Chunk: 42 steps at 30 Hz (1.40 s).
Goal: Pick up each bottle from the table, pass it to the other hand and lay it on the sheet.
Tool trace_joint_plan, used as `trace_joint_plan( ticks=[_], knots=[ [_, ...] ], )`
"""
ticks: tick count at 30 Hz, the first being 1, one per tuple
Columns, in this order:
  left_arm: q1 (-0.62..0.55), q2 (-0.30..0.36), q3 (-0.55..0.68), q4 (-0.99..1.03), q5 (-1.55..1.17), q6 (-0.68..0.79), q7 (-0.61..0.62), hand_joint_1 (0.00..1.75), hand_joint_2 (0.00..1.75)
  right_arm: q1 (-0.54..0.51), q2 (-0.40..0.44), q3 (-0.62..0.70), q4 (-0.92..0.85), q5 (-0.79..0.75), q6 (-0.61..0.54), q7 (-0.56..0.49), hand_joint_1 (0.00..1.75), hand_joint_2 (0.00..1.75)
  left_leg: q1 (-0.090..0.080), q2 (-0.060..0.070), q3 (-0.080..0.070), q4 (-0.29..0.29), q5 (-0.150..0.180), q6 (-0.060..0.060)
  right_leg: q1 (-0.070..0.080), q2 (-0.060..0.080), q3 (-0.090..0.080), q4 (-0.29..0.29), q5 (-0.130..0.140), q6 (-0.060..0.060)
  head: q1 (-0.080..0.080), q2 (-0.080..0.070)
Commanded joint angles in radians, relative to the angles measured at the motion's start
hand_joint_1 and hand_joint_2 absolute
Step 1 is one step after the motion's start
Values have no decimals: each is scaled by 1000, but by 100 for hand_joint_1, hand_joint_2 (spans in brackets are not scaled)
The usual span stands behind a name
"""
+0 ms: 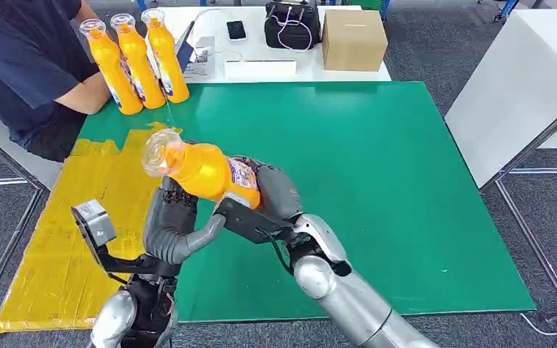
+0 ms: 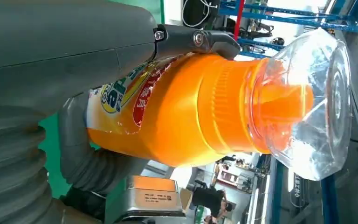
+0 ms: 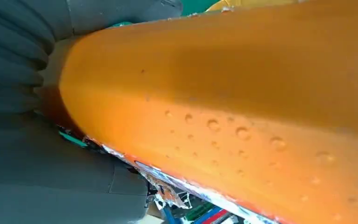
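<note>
1. Nearest the robot, the left hand (image 1: 178, 225) is reaching up beneath an orange bottle (image 1: 203, 168), its fingers beneath the bottle's body; whether it is truly gripping cannot be told.
2. Just right of it, the right hand (image 1: 265, 199) is wrapping around the labelled base end of the same bottle and holding it up in the air.
3. The bottle is lying tilted, its clear cap (image 1: 156, 151) pointing far-left, above the seam where the yellow sheet (image 1: 65, 246) meets the green mat (image 1: 377, 181).
4. The yellow sheet is covering the left part of the table, wrinkled, with nothing resting on it that can be seen.
5. At the far-left corner of the mat, three more orange bottles (image 1: 139, 64) are standing upright in a tight row.
6. A person in a dark shirt (image 1: 22, 65) is sitting just left of them, a forearm touching the nearest bottle.
7. Farther back, a white table (image 1: 261, 69) is carrying a cardboard box (image 1: 354, 40), a black bag (image 1: 292, 25) and a phone (image 1: 236, 30).
</note>
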<state>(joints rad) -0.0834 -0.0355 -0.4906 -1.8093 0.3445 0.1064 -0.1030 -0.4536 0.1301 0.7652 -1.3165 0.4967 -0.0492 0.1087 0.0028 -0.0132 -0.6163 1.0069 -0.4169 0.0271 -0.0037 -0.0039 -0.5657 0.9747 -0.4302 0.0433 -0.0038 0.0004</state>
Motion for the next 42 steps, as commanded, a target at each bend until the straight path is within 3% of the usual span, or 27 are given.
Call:
trace_joint_plan(
  ticks=[1, 6, 7, 16, 17, 42],
  knots=[
    [-44, 0, -37, 62, 14, -24, 22, 0, 175, -44, 2, 98, 64, 4, 26, -2, 175, 175, 0, 1, 3, 0, -1, -1, 0, 1, 3, -1, -1, -1, 0, 0],
    [-42, 5, -25, 65, 102, -71, 50, 0, 175, -33, -12, 108, 77, 5, 29, -2, 175, 175, 0, 1, 3, 0, -1, -1, 1, 1, 4, -1, -1, -1, 0, 0],
    [-38, 11, -25, 68, 105, -72, 50, 0, 0, -30, -17, 110, 81, 8, 28, -6, 175, 175, 0, 0, 2, -1, 0, -1, 0, 0, 2, -1, 0, -1, 0, 0],
    [-52, 9, 0, 77, 215, -113, 65, 0, 0, -25, -23, 118, 97, 7, 25, -18, 175, 175, 1, 1, 4, 0, -1, -1, 1, 0, 4, -1, -1, 0, 0, 0],
    [-54, 9, -1, 79, 214, -110, 66, 0, 175, -26, -22, 120, 100, 6, 26, -19, 175, 175, 1, 1, 5, 0, -2, -1, 1, 0, 5, -1, -2, -1, 0, 0],
    [-57, 1, -16, 72, 84, -25, 11, 0, 175, -24, -11, 135, 134, 2, 33, -16, 175, 175, 1, 1, 3, 0, -1, -1, 1, -1, 3, -1, -1, -1, 0, 0]
  ],
)
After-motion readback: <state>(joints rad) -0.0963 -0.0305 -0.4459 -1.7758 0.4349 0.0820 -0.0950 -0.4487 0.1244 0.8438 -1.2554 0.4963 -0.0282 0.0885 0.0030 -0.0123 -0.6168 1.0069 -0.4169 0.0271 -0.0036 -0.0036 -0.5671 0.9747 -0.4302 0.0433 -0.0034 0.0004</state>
